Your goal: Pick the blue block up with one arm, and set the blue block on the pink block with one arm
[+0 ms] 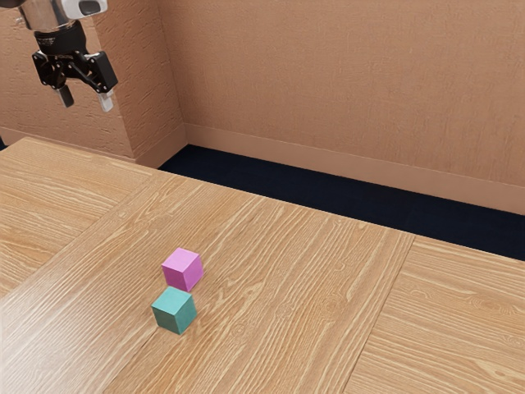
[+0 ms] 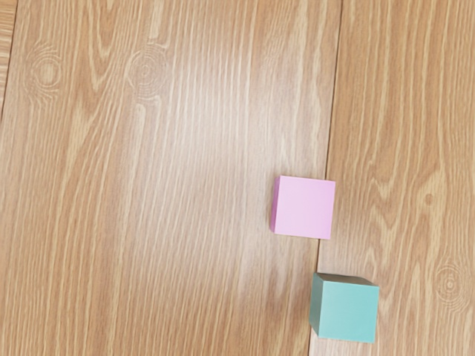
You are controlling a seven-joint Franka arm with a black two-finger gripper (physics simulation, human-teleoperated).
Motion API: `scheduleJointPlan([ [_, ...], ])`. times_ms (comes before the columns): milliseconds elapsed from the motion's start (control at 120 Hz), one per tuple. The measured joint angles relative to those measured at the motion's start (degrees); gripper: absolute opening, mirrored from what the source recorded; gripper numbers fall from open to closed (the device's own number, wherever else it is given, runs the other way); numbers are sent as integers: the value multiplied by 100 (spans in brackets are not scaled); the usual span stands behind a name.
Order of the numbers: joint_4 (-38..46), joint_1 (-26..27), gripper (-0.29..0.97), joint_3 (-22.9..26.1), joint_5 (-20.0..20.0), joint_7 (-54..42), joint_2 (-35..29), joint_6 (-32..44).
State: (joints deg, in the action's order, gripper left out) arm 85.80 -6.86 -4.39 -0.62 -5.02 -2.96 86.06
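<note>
Black two-finger gripper [image 1: 86, 103] empty, fingers apart, high up. Teal-blue cube [image 1: 174, 310] sits just beside pink cube [image 1: 182, 269]: a descending finger may clip pink.

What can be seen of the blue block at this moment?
The blue block is a cube, more teal than pure blue, with plain matte faces and no markings. It sits flat on the wooden table, one corner turned toward the exterior camera. The pink block stands close beside it; the wrist view shows a gap, so they do not touch. The gripper hangs open, raised well clear; nothing holds the block.
</note>
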Motion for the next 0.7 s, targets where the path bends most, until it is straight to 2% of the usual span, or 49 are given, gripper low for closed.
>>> scheduleJointPlan([
  [217,-65,2,68,-28,-50,-5,-38,-19],
  [283,-932,-4,68,2,0,11,-574,-388],
  [333,-816,-54,68,359,-48,80,-1220,-680],
  [350,-602,-46,68,517,-58,106,-1376,-729],
  [417,1110,-17,68,1064,-94,225,-2362,-634],
  [475,2742,-10,68,1212,-125,326,-3362,-445],
  [508,3480,-9,68,1208,-139,380,-3719,-301],
  [583,4500,-9,68,1218,-163,490,-3963,130],
  [700,5644,-10,68,1376,-164,747,-3830,1228],
])
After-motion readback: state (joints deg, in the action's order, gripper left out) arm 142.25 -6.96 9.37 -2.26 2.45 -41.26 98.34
